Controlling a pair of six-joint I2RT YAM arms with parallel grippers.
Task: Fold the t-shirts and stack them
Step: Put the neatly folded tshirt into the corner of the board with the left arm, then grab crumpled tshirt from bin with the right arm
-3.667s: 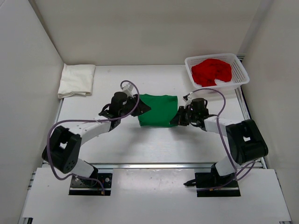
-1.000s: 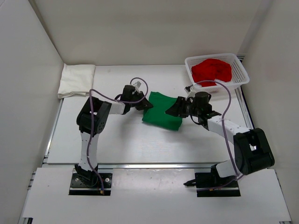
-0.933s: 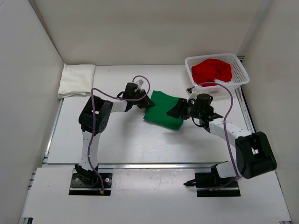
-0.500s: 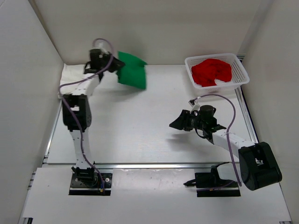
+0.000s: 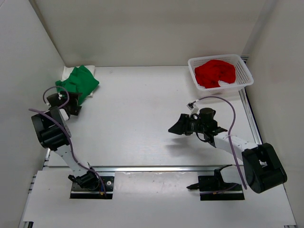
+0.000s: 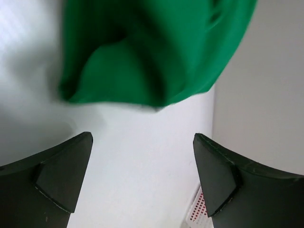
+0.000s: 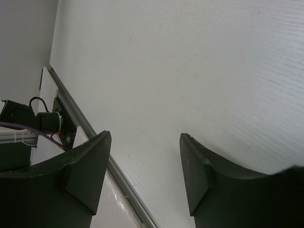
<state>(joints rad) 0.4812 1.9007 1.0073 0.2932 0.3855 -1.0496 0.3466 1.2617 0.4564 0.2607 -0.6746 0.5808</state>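
The green t-shirt has moved onto the cream t-shirt; left fingers and right fingers stand apart, empty.

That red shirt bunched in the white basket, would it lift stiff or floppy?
Probably floppy: the red cloth t-shirt lies in soft rumpled folds. Pinched, it would likely sag and unfurl, perhaps snagging the white plastic mesh basket it fills.
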